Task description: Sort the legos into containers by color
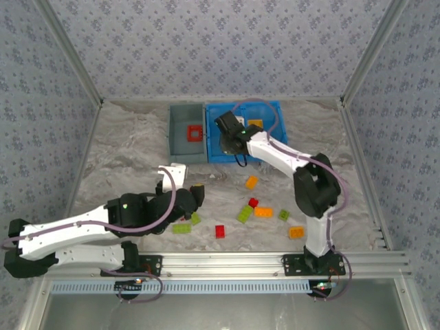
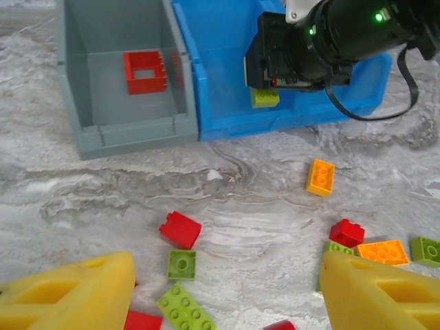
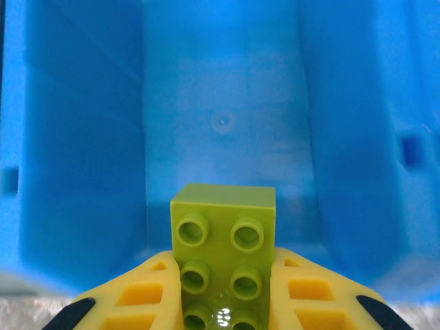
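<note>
My right gripper (image 1: 228,142) (image 3: 223,278) is shut on a lime green brick (image 3: 223,227) (image 2: 265,97), held over the left compartment of the blue bin (image 1: 275,104) (image 3: 89,137) (image 2: 220,75). An orange piece (image 1: 255,124) lies in that bin's right compartment. The grey bin (image 1: 177,134) (image 2: 137,134) holds a red frame piece (image 1: 195,132) (image 2: 145,71). My left gripper (image 1: 196,199) (image 2: 223,302) is open, high over loose legos: a red brick (image 2: 181,229), a green square (image 2: 181,264) and a long green brick (image 2: 185,311).
More loose bricks lie mid-table: orange ones (image 1: 251,182) (image 1: 263,212) (image 1: 296,232), red ones (image 1: 253,203) (image 1: 220,231), green ones (image 1: 245,214) (image 1: 283,215) (image 1: 181,227). Patterned walls enclose the table on three sides, and the right arm reaches across the bins.
</note>
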Controlling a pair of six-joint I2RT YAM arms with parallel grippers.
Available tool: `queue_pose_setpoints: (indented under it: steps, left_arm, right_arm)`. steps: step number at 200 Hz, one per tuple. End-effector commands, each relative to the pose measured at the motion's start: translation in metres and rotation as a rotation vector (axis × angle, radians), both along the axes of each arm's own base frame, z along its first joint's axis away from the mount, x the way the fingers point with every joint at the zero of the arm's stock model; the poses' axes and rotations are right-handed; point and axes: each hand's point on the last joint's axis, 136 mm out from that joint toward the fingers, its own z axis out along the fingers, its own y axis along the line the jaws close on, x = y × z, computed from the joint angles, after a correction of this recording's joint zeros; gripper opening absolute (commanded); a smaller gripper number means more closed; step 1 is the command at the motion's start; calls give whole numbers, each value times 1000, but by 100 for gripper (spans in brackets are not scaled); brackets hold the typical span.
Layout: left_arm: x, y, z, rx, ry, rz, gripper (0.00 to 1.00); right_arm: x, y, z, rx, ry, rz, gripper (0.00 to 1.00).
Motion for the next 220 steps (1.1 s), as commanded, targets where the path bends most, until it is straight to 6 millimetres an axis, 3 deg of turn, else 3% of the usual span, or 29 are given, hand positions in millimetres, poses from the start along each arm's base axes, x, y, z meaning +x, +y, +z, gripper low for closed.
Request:
queue_pose_setpoints:
  steps: [1,29,49,69,96,135,155,174,187,220]
  left_arm:
    - [-2,26,-12,31,15,76,71]
    - [-5,38,-25,56,51,105,70]
    - [-6,44,-37,61,99,124,70]
    - [-6,51,-55,59,177,156,69]
    - [-4,62,-81,25,310,226,68]
    - [4,61,-112,-59,480,276,67]
    - [10,62,-122,-43,535,292,68]
    - [15,63,-134,-59,604,306,70]
    - [19,63,-142,-82,645,325,70]
    - [30,65,-154,-89,698,382,71]
  right_arm:
    - [11,-3,-14,-55,82,21,22]
    - [20,-2,-36,-57,131,3,26]
    - [25,-1,-38,-52,134,0,32]
    - [28,1,-32,-45,125,7,46]
    - [30,7,-1,-33,70,28,56]
    - [17,6,68,-12,-65,36,56]
    - [-9,2,100,2,-137,50,56]
    - [-46,0,115,34,-187,86,58]
    - [-73,-2,117,57,-208,118,59]
    - [-142,0,94,108,-190,222,60]
